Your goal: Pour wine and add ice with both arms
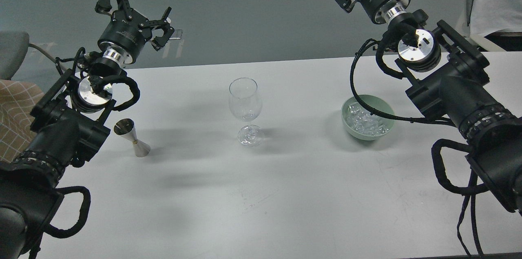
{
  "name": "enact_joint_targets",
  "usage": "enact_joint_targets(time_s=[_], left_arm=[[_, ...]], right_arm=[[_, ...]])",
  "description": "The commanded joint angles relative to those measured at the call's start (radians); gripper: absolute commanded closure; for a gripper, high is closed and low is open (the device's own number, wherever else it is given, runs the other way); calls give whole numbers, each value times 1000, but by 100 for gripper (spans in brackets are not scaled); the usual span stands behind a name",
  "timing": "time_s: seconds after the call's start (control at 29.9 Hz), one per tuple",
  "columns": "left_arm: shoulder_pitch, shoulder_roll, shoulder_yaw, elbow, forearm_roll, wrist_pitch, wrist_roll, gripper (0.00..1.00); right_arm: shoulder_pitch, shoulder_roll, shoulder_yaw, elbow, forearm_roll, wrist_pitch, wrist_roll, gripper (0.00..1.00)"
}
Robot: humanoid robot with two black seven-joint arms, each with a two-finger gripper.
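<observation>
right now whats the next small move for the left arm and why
Probably lower the left end effector toward the metal jigger. It hangs open above the table's far edge, holding nothing, while the jigger stands upright beside that arm. The wine glass looks empty, so pouring likely comes first. The ice sits untouched in the green bowl.

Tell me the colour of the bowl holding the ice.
Pale green bowl, seen in the head view.
</observation>
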Motion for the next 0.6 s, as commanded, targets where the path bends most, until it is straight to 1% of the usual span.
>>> enact_joint_targets(time_s=[0.0,0.37,0.57], left_arm=[[0,0,2,0,1,0,-1,1],[-9,12,-1,0,0,0,-1,1],[-11,14,-2,0,-2,0,-1,2]], right_arm=[[0,-1,1,-1,0,0,0,0],[3,-10,7,-7,0,-6,-3,0],[3,-12,7,-7,-2,-2,3,0]])
